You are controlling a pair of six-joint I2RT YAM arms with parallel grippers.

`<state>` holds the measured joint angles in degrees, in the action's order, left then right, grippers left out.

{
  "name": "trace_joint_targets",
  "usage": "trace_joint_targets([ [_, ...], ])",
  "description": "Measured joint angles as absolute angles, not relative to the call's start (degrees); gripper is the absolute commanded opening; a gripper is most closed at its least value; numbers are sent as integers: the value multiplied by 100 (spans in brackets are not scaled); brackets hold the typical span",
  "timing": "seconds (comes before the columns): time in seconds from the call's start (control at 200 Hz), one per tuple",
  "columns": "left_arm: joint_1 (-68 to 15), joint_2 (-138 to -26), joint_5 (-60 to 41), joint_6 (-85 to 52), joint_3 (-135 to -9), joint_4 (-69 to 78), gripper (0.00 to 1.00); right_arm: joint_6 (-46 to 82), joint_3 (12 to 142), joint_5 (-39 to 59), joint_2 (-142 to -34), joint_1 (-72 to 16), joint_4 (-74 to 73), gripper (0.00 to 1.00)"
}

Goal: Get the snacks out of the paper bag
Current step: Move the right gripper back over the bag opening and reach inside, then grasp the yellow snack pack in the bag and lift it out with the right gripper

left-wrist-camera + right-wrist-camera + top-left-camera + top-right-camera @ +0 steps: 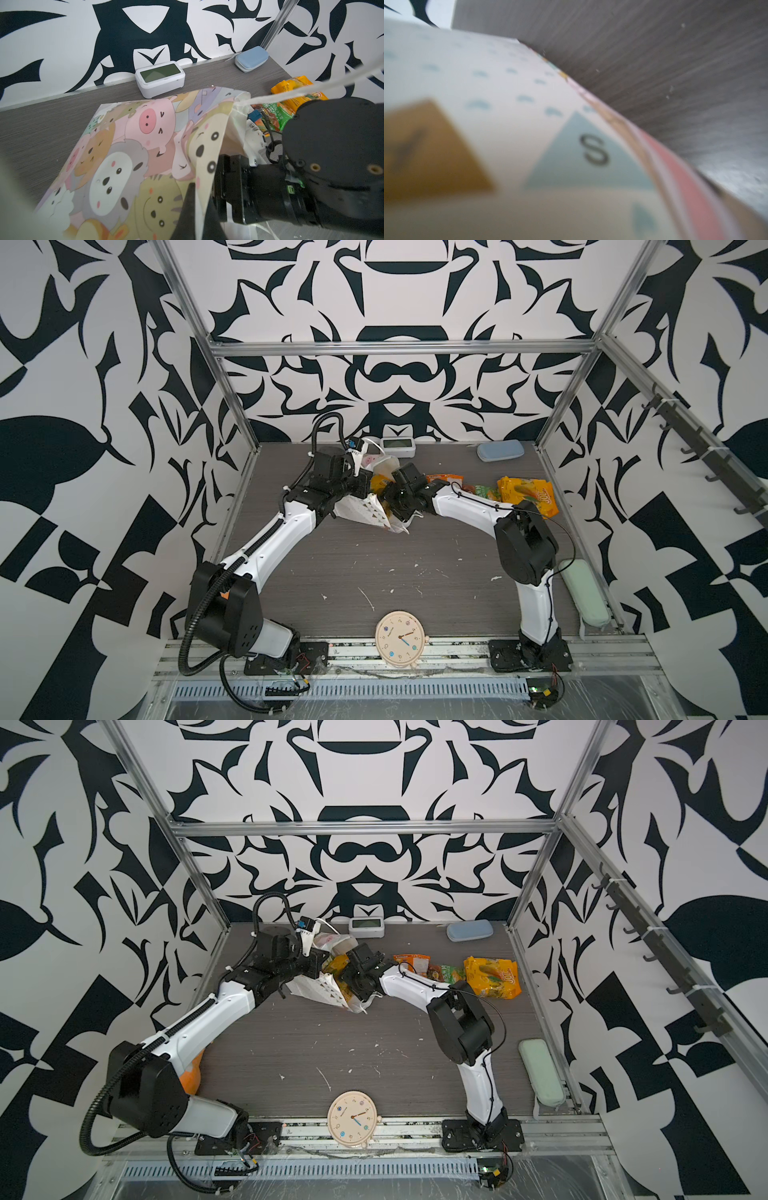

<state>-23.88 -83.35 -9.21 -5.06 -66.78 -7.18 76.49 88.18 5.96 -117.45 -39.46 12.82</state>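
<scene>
The paper bag (368,510) (320,990) is held up by its rim at the middle back of the table, its cartoon-animal face (128,158) turned to my left wrist camera. My left gripper (197,193) (368,487) is shut on the bag's rim, with the paper pinched between both fingers. My right gripper (395,499) reaches into the bag's mouth and its jaws are hidden. The right wrist view is filled by the bag's blurred triangle side (508,104). A yellow snack (380,483) shows at the mouth. To the right, an orange packet (444,479), a green one (484,491) and a yellow-orange one (525,494) lie on the table.
A white digital clock (398,446) and a blue case (500,450) stand along the back wall. A pale green case (584,593) lies by the right frame rail. A round clock (400,639) rests on the front edge. An orange plush (192,1073) sits behind the left arm.
</scene>
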Motion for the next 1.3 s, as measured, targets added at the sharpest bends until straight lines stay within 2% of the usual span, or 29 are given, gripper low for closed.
trace_joint_targets([
  [0.08, -2388, -8366, -932, -508, -6678, -707, 0, 7900, 8600, 464, -11802, -3953, 775, 51],
  [0.2, -2383, -8409, -941, -510, -6681, -731, 0, 8128, 8641, 342, -12119, -3981, 231, 30],
  [0.4, -2344, -8412, -847, -508, -6678, -794, 0, 7946, 8949, 180, -12315, -4069, 30, 0],
  [0.745, -2333, -8407, -633, -552, -6681, -580, 0, 7124, 8711, -8, -11743, -4119, 191, 0],
  [1.3, -2217, -8499, -379, -845, -7089, -753, 0, 4834, 8619, 309, -10082, -4053, 915, 0],
])
